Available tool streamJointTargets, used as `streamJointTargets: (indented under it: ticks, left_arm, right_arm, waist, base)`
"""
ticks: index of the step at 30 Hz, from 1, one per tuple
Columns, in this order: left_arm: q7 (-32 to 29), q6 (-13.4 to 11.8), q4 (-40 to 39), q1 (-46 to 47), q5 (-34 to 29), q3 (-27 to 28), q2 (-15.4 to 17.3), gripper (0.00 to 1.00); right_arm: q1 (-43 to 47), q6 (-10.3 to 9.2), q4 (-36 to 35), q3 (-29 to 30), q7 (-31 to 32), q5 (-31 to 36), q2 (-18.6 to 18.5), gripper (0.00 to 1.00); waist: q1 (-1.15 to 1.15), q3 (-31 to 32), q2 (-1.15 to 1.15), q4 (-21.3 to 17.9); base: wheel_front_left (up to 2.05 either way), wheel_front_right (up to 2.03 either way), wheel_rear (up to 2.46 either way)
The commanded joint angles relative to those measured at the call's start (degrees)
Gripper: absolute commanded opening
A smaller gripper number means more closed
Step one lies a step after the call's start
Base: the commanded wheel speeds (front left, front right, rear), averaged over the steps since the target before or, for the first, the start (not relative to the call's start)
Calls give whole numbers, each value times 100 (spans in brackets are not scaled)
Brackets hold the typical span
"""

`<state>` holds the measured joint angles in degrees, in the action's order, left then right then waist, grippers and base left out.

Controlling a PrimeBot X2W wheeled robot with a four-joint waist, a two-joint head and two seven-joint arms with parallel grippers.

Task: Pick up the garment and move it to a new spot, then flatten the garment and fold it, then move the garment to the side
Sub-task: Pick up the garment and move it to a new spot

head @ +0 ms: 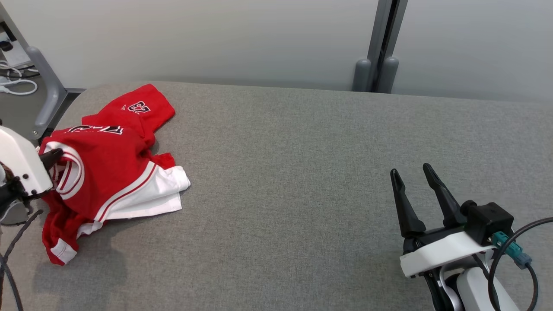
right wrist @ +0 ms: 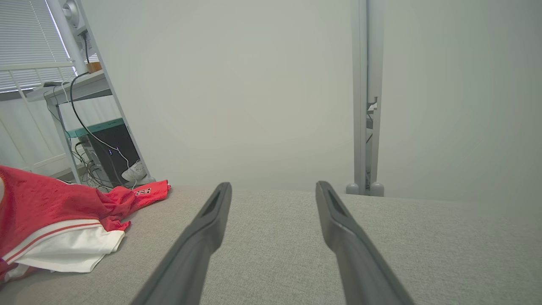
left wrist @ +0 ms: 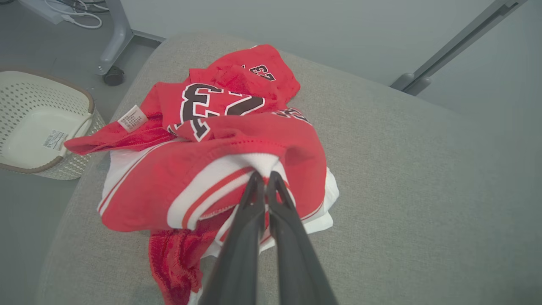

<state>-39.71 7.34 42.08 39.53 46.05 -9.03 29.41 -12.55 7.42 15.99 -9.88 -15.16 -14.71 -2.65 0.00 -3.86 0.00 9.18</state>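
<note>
In the head view, I found the garment, a red and white jersey, lying crumpled on the grey padded surface toward nine o'clock, near its left edge. The left gripper met the striped trim on the heap's nine o'clock side. The right gripper stood at four o'clock, well apart from the cloth. In the left wrist view, the left gripper was pinched tight on a fold of white-and-red trim, with the bulk of the garment resting on the surface. In the right wrist view, the right gripper was spread wide and held nothing, and the garment lay at nine o'clock. My judgement: the grasp was made and lifting had begun, while relocating, flattening, folding and setting aside all remained.
</note>
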Motion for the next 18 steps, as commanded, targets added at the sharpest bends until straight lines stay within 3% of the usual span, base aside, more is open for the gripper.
streamJointTargets:
  ticks: [1,10,18]
  left_arm:
    - [56,23,-212,67,124,-105,-52,0]
    - [-11,23,-1370,47,847,-786,-241,0]
    - [38,24,-1910,-5,1008,-1340,-524,0]
  right_arm:
    - [70,13,16,2,-10,-57,-42,100]
    - [246,13,32,17,-10,-98,-42,100]
    - [294,13,38,130,-10,-107,-44,100]
  waist:
    - [0,85,0,-29]
    - [0,363,0,-333]
    - [0,453,0,-818]
  base:
    - [0,0,0]
    - [0,0,0]
    - [0,0,0]
